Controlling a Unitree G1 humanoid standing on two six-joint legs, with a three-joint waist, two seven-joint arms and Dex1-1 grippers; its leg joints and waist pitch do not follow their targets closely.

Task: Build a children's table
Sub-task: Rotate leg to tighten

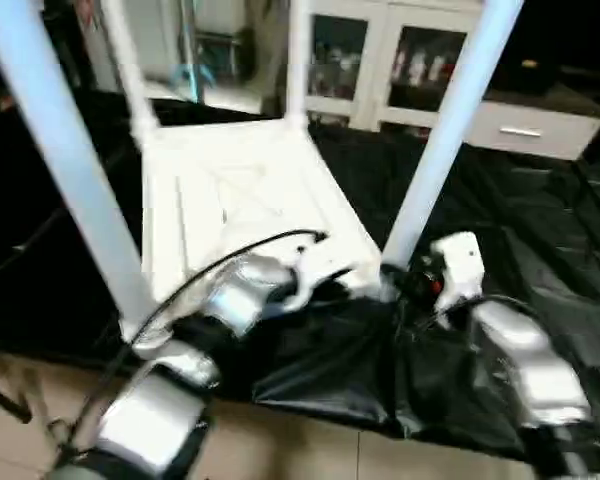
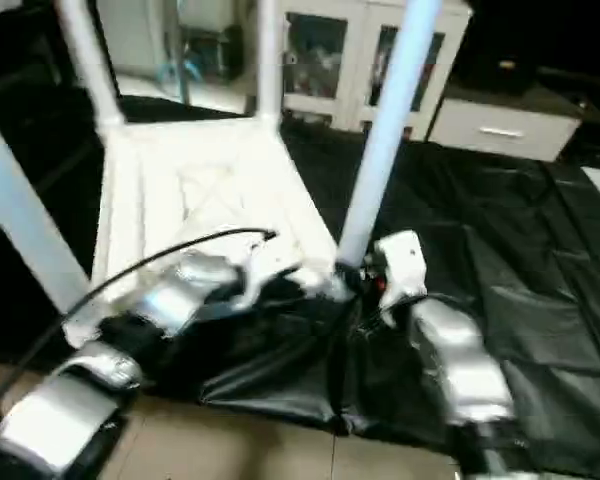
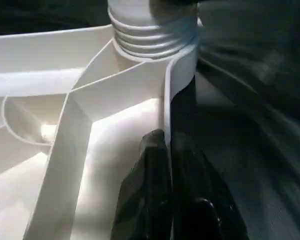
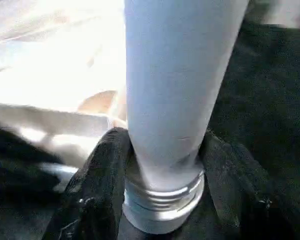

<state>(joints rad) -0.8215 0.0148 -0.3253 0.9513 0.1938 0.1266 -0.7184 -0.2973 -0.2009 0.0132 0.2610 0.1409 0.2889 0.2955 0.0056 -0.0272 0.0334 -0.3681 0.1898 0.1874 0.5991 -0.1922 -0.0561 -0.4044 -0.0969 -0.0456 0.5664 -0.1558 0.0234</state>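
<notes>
The white tabletop [image 1: 250, 200] lies upside down on a black sheet, its ribbed underside facing up. Four white legs stand up from its corners: near left [image 1: 70, 160], far left [image 1: 130, 70], far right [image 1: 298, 60] and near right [image 1: 445, 130]. My left gripper [image 3: 167, 145] is shut on the tabletop's rim [image 3: 167, 110] beside the near right corner, one finger [image 3: 145, 190] inside and one outside. The right gripper [image 4: 162, 145] is shut around the base of the near right leg [image 4: 175, 75], just above its threaded end [image 4: 162, 200].
The black sheet [image 1: 540, 220] covers the floor, with creases at the right. A white cabinet with glass doors [image 1: 380, 50] and a low drawer unit [image 1: 520, 130] stand behind. Tan floor [image 1: 310, 450] shows at the front edge. A black cable [image 1: 230, 255] loops over my left forearm.
</notes>
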